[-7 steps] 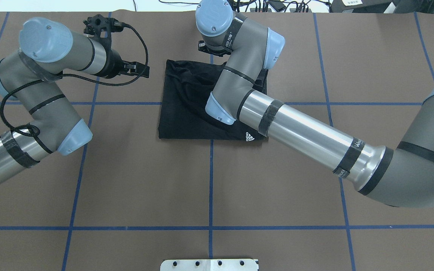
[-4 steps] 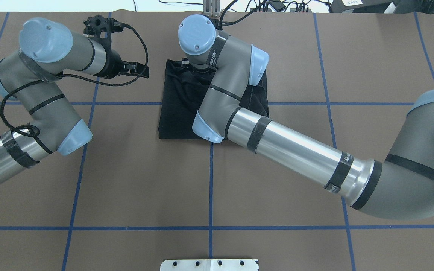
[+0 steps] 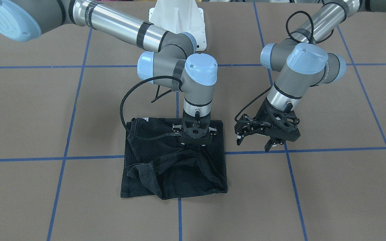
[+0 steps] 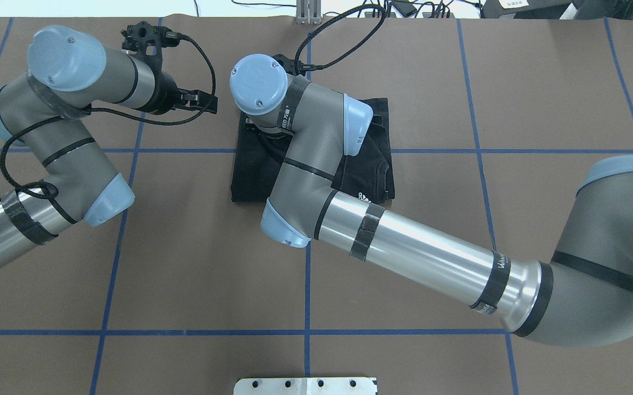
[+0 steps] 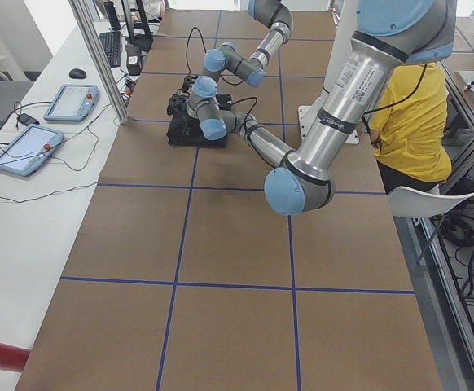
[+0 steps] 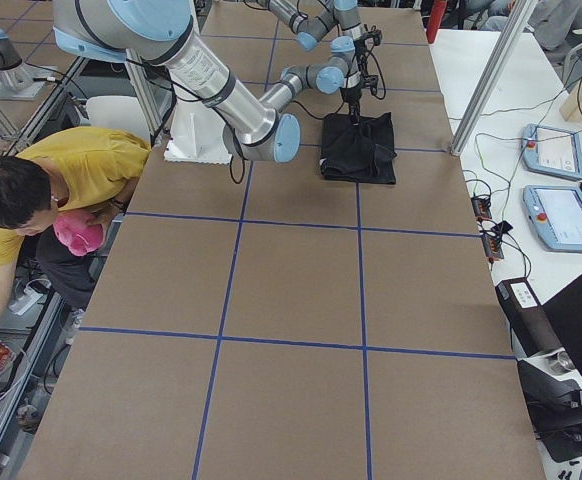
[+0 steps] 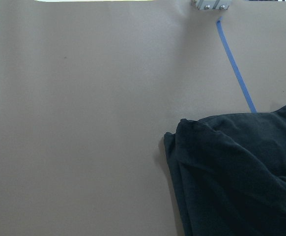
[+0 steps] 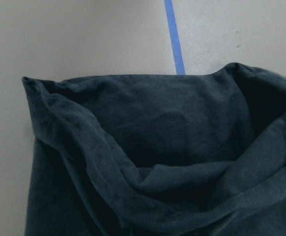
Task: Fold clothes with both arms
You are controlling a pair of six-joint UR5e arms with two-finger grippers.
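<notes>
Exterior front-facing view: right end effector (image 3: pixel 193 147) opens above folded, near-square T-shirt (image 3: pixel 179 179), logo corner toward robot; left end effector (image 3: pixel 252 145) spread.

Right arm (image 4: pixel 404 247) stretched way out, left arm (image 4: pixel 64 153) folded back
Right gripper (image 3: pixel 193 146) points straight down, opening above the black T-shirt (image 3: pixel 153 182); left gripper (image 3: pixel 252 144) hangs tilted, jaws spread apart.

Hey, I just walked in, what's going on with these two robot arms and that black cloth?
The robot is partway through folding a black T-shirt on the brown table. The right gripper is just above the shirt and its jaws are opening. The left gripper hovers open beside the shirt, holding nothing. The shirt is roughly squared but rumpled.
</notes>
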